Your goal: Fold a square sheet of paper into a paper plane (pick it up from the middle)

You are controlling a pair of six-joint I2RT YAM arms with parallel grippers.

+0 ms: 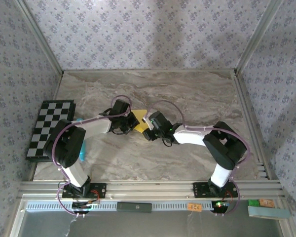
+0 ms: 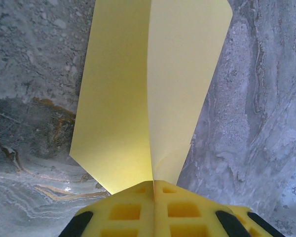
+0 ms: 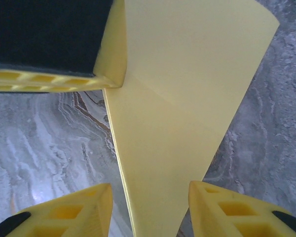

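B&W checkered board (image 1: 50, 127) on L edge of marble table (image 1: 197, 94).

Lab rig: wallpapered enclosure (image 1: 138, 29), aluminium frame (image 1: 148, 186)

Left arm (image 1: 71, 143) and right arm (image 1: 222, 145) bent inward, left hand (image 2: 154, 185) pinched tight, right hand (image 3: 150, 195) with fingers apart.

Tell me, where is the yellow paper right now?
In the top view, the yellow paper is mid-table, right of the checkered board, pinched in the left fingers.
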